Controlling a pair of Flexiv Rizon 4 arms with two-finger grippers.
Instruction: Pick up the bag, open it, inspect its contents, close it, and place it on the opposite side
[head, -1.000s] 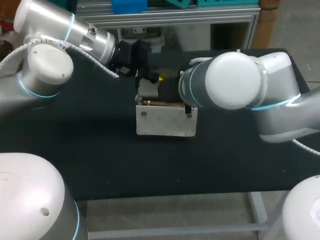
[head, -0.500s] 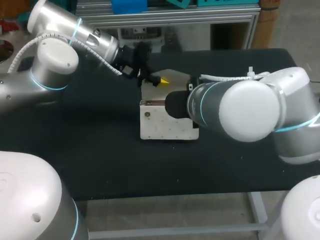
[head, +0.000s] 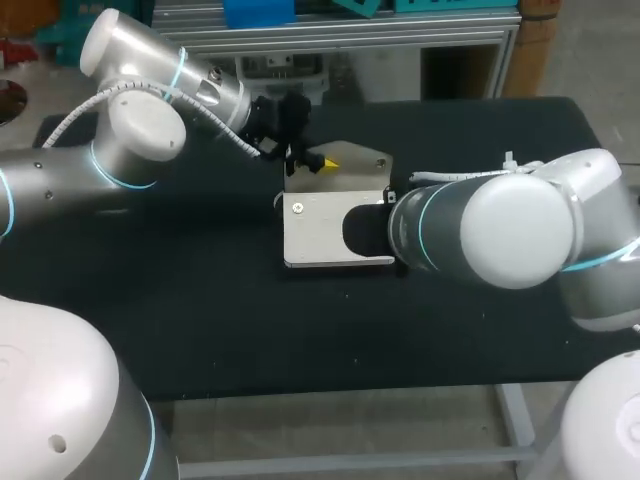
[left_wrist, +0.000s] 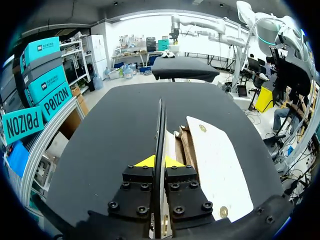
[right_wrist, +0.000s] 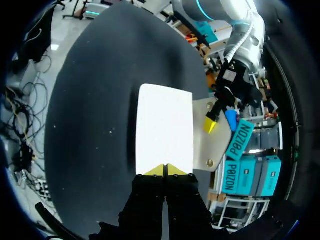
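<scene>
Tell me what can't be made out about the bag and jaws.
- Bag contents: head view, covered by its panel and the right arm; left wrist view shows only a brown sliver.
- Right gripper: head view, hidden under its own arm.
- Right wrist view: whether the shut jaws touch the bag.

No text can be read on the bag (head: 320, 232) or the table (head: 200, 320).

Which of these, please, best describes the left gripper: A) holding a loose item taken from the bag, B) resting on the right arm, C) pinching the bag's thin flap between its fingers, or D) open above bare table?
C: in the left wrist view the thin flap of the bag runs edge-on between the yellow tips of the left gripper, which press on it from both sides.
</scene>
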